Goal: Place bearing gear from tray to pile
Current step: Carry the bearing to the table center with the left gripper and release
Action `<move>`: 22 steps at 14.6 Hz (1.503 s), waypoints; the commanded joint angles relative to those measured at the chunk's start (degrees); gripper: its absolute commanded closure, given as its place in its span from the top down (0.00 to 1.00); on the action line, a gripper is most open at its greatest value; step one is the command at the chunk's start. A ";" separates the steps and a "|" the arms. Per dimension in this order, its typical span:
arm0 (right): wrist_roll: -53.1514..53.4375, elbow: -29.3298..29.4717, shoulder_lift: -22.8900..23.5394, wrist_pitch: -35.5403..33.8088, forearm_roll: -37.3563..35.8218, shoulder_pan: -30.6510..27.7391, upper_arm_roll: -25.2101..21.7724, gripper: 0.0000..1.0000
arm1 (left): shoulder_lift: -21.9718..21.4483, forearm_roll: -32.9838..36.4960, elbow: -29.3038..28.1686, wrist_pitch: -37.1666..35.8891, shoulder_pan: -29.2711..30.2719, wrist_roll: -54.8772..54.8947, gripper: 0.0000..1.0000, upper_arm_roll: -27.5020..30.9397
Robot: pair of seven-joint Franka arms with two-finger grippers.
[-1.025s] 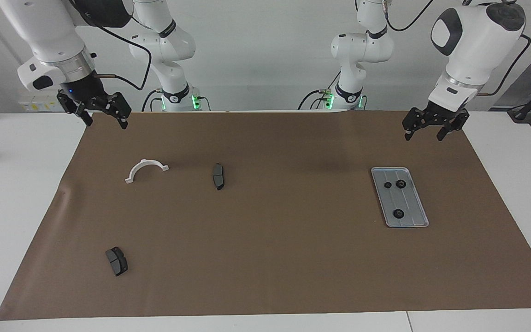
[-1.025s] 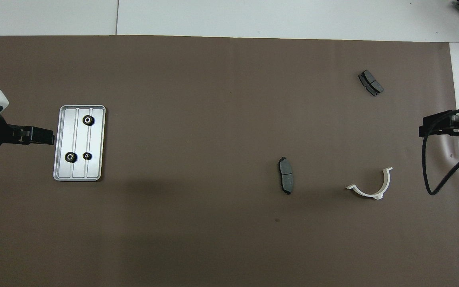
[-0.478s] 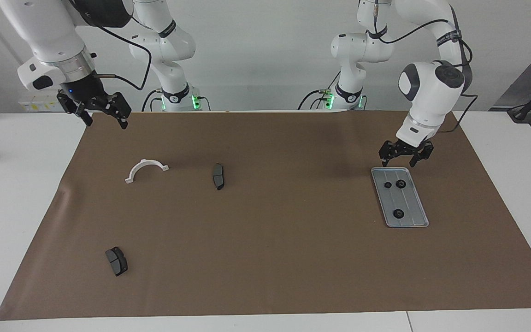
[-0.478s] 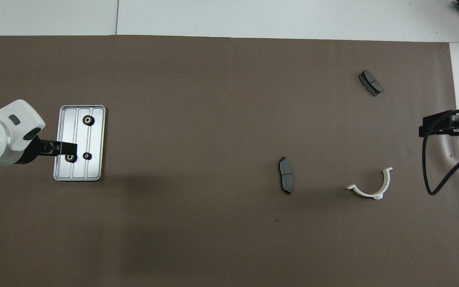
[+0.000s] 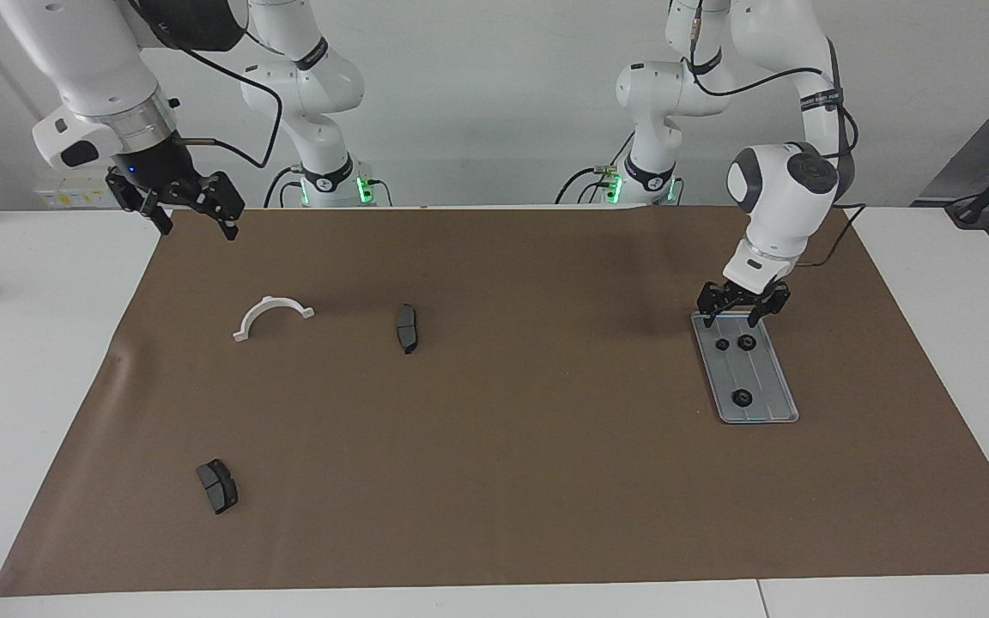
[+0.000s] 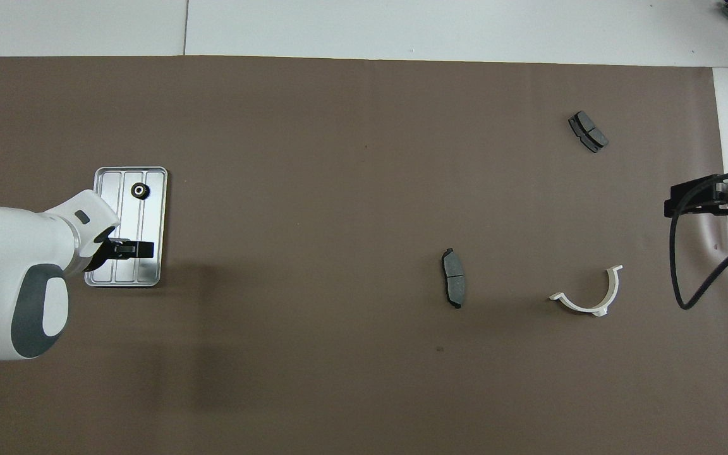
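The left claw (image 5: 729, 319) is being lowered, starting to close but still wide open, just above the tray (image 5: 767, 403), over the two bearing gears (image 5: 745, 343) at its robot-side end; nothing is being pinched. The right claw (image 5: 194, 225), also spread, is being kept waiting over the desk (image 5: 494, 481) edge near the white bracket (image 5: 272, 315).

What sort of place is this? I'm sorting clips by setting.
Probably a robotics lab or test bench: two white robot arms stand at a white table covered with a brown mat, and small machine parts lie out, such as a metal tray of gears and brake pads.
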 commanded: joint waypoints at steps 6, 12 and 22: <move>0.55 -1.21 -1.24 -0.24 0.59 -0.16 0.04 1.00 | 5.65 -0.90 0.09 5.63 0.18 -0.47 0.65 0.00; 0.46 -1.21 -1.24 -0.24 0.59 -0.07 0.13 1.00 | 5.65 -0.99 0.18 5.28 0.10 -0.47 0.26 0.00; 0.55 -1.21 -1.24 -0.23 0.59 -0.07 0.04 1.00 | 5.38 -0.90 13.80 -8.35 -5.95 -4.06 0.00 -0.79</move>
